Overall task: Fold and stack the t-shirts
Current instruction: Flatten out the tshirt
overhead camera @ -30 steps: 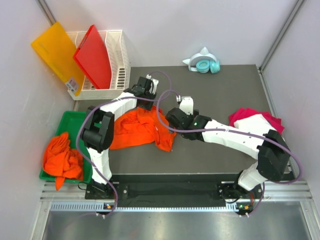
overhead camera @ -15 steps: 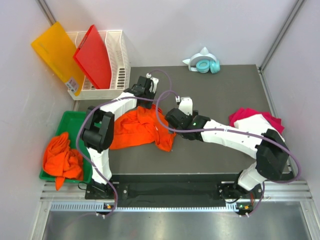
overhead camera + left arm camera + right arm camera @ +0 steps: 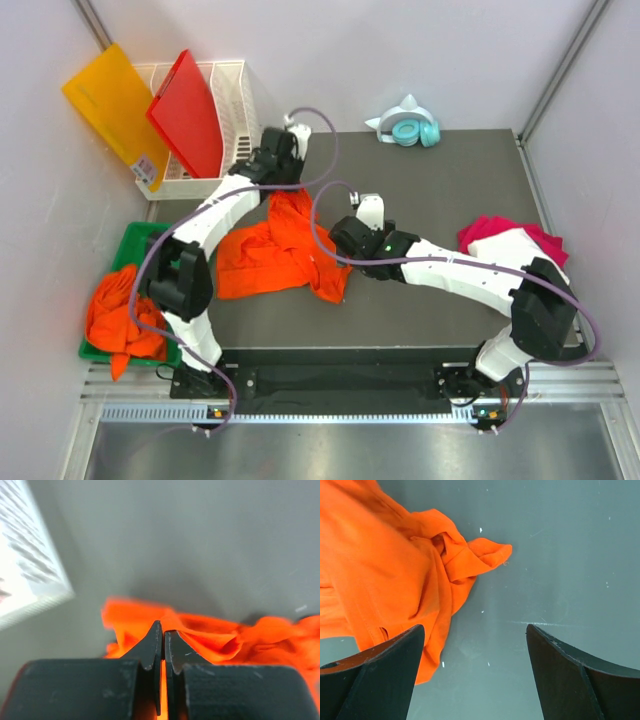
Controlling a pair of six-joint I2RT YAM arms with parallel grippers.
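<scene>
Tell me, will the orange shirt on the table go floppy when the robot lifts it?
Probably floppy: the orange shirt lies in soft folds and wrinkles, so it should droop and hang. It likely weighs little, since the left tool pinches just a thin edge. It shouldn't roll or break.

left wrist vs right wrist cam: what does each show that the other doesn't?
Left wrist only: the left gripper pinched shut on an edge of the orange t-shirt, with the white basket at upper left. Right wrist only: the right gripper open above the table, beside the shirt's crumpled end. Both: that orange t-shirt on the dark table.
</scene>
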